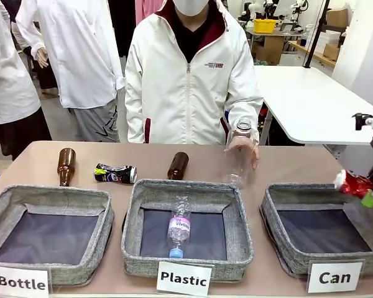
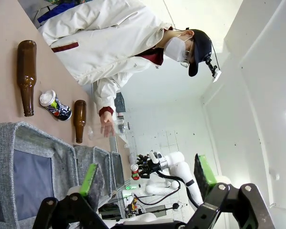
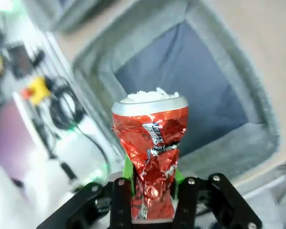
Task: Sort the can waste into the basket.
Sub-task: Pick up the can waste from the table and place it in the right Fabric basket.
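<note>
— Right gripper first?
— Clamped on a crushed shiny red metal can, hanging above the right side of the square grey fabric basket behind the white "Can" card. Seen from the wrist, dark basket floor beyond the can's silver top.
— Left gripper?
— Spread wide, nothing between the green pads, up above the table.
— And on the surface?
— Pale brown tabletop. Beyond the baskets, lying flat: a crushed black metal can with yellow-green and white print, between a brown glass bottle to its left and a second brown glass bottle to its right, touching neither. Farther right, an upright clear plastic bottle under a person's hand.
— Middle basket?
— Grey fabric basket marked "Plastic", with a clear blue-capped bottle lying inside.
— Room?
— White jacket at the far edge, a white table behind to the right, a yellow crate far back.
</note>
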Robot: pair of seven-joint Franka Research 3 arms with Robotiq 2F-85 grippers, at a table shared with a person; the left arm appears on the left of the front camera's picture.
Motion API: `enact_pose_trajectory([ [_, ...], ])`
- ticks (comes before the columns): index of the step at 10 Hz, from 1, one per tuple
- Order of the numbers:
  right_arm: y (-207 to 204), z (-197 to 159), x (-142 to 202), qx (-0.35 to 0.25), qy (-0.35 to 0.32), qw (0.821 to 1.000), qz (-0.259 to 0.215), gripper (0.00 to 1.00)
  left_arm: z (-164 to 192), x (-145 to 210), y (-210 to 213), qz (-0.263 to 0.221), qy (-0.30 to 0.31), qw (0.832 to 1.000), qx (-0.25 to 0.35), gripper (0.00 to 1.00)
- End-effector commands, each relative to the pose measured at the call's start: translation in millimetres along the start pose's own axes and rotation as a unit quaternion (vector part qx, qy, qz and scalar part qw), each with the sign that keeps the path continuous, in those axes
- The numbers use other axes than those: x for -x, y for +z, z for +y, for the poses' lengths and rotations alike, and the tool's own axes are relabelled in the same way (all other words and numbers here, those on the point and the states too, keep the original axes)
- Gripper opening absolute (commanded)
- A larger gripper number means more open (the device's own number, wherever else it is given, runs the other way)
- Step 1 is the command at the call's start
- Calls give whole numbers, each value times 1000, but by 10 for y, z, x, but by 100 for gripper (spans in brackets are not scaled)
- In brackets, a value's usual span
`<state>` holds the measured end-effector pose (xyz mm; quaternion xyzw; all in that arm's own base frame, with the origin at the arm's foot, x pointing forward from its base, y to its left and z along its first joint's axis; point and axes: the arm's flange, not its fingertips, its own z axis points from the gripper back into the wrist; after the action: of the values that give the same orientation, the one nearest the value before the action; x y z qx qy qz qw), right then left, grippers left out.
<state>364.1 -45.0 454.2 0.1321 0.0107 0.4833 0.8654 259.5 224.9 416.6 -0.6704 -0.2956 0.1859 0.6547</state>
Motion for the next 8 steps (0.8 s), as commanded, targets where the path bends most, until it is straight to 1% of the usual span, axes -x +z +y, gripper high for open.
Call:
enact_pose_trajectory([
  [1,-71,51,22,107,193,975,-9,18,1,49,6,6,-9,1000,3,100],
  [4,-82,44,2,111,213,971,-7,18,1,49,6,6,-9,1000,3,100],
  [5,-81,37,-9,111,219,969,-4,48,1,49,6,6,-9,1000,3,100],
  [6,-87,32,-14,111,224,968,-3,85,1,49,6,6,-9,1000,3,100],
  [7,-90,25,-22,109,224,968,-3,100,1,49,6,6,-9,1000,3,100],
  [8,-95,17,-36,107,222,969,-4,100,1,49,6,6,-9,1000,3,100],
])
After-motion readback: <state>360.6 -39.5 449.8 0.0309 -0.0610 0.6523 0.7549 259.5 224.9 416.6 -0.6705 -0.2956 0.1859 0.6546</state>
